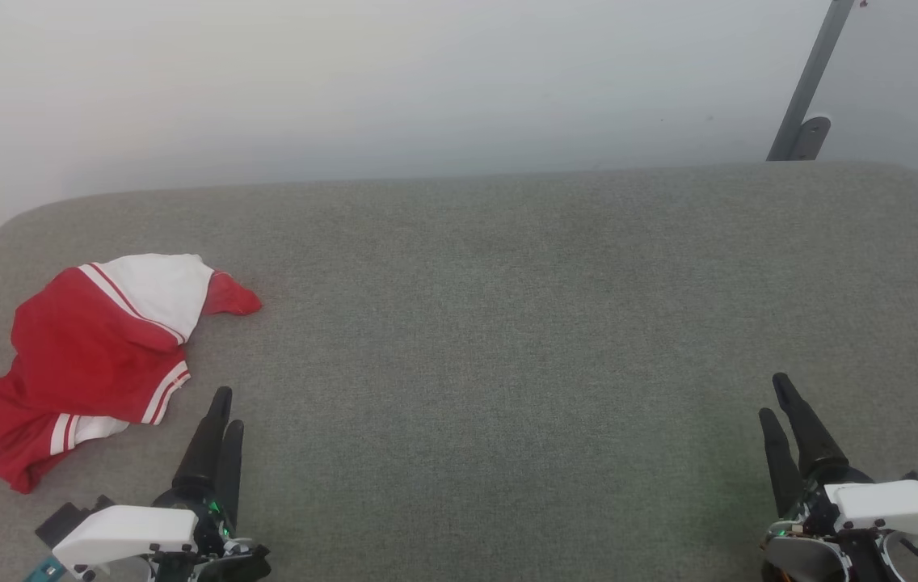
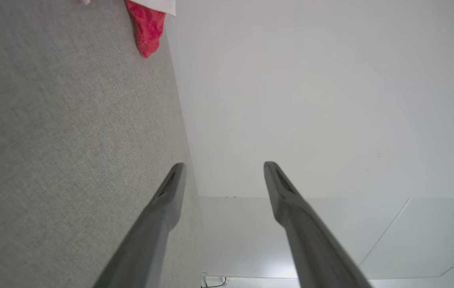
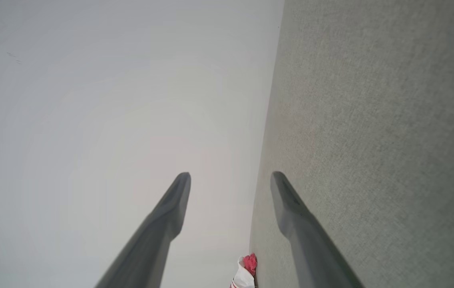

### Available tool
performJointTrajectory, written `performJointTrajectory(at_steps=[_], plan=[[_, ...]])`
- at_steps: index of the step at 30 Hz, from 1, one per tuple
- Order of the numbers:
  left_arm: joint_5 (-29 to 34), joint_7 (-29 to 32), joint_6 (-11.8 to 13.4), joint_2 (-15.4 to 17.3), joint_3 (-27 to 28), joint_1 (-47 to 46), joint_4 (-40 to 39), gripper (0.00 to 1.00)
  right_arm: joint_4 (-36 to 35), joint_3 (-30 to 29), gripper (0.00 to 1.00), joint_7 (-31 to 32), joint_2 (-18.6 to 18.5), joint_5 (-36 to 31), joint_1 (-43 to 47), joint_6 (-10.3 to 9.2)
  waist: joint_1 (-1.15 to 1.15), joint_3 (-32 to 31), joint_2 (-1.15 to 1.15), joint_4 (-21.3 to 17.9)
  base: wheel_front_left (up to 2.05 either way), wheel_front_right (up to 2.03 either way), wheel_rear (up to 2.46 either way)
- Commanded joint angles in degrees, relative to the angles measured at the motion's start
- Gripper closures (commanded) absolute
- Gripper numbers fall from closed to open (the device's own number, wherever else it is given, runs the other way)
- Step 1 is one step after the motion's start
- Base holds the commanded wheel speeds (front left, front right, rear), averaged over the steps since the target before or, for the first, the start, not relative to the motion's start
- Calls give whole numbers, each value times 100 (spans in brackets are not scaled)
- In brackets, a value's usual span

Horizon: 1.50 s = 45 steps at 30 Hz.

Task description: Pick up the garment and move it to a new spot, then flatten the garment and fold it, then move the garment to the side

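A red T-shirt (image 1: 95,356) with white sleeve ends and thin striped trim is lying crumpled at the left end of a grey, fabric-covered counter (image 1: 507,323). One white sleeve end is resting on top of the heap and a red corner is poking out toward the middle of the surface. The heap is sitting close to the counter's left edge, apart from both claws. The left claw (image 1: 229,408) is hovering just beside the T-shirt's near right side, its two long dark fingers pointing up the head view and leaning slightly right, their tips near the striped hem but not touching it. In the left wrist view the left claw (image 2: 224,165) is standing open, fingers well apart, while a red tip of the T-shirt (image 2: 147,32) is showing at the top edge against the grey fabric. The right claw (image 1: 772,396) is hanging well away toward the counter's opposite end, at the lower right of the head view. In the right wrist view the right claw (image 3: 231,175) is likewise spread open, and a small patch of the red and white T-shirt (image 3: 247,272) is peeking in at the bottom edge, far off. A pale wall (image 1: 427,81) is rising behind the counter, and a slanted grey metal post (image 1: 810,81) is leaning against it at the upper right
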Motion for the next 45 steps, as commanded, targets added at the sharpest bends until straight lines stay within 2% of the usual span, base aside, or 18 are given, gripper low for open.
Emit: performJointTrajectory(at_steps=[1, 9, 21, 31, 45], plan=[[113, -50, -10, 39, 0, -150, -125, 0, -106, -9, 0, -40, -41, -63, -188, 0, 0, 0, 0, 1, 0, 0, 0], [736, -281, -12, 139, -10, -192, -127, 0, -116, 153, 0, -311, -221, -528, -284, 0, 0, 6, 0, 7, 0, 0, 0], [2357, -576, -15, 79, 148, -171, -299, 0, -10, 381, 0, -672, -472, -1690, -450, 0, 0, 6, 0, 10, 0, 0, 0], [3852, -811, 50, 38, 191, -88, -556, 0, -107, 464, 0, -910, -591, -2997, -514, 1, 0, 16, 0, 14, 0, 0, 0], [5095, -1062, 108, 71, 62, 37, -731, 0, -93, 667, 0, -1160, -792, -4360, -573, 1, 0, 45, 0, 16, 0, 0, 0]])
